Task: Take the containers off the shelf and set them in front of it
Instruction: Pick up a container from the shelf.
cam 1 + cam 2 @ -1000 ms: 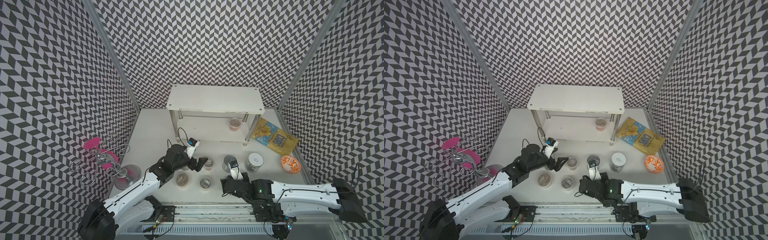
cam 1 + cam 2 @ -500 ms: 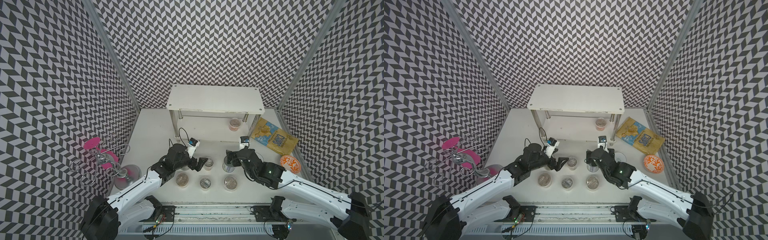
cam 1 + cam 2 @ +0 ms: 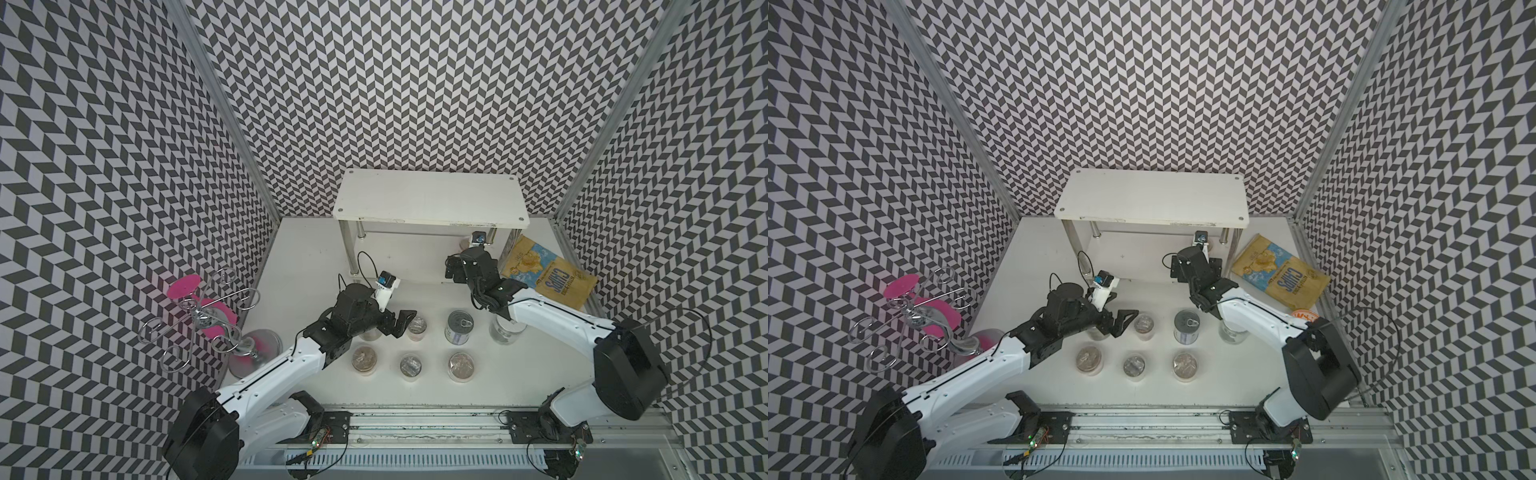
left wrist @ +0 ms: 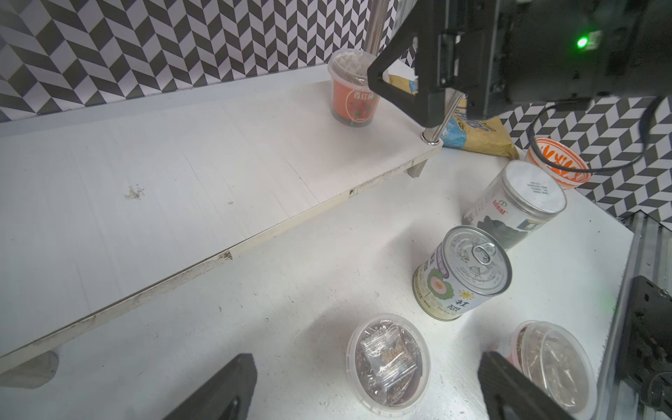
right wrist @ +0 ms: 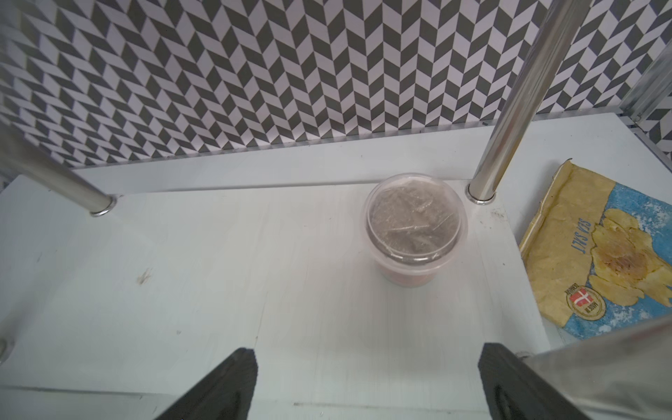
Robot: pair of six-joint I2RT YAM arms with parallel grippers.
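The white shelf stands at the back. One film-topped cup sits on its lower board by the right rear leg. My right gripper is open over that board's front edge, short of the cup, nothing between its fingers. In front of the shelf stand several cups, a tin can and a clear jar. My left gripper hangs open above a cup with a packet inside, not gripping it. In both top views the arms hide some containers.
A yellow-blue chips bag lies right of the shelf, an orange-patterned bowl in front of it. A chrome wire stand with pink discs is at the left wall. The arms' rail runs along the front edge.
My right arm left a cup in the front row and swung from there up to the shelf's right end. The left arm has hardly moved.
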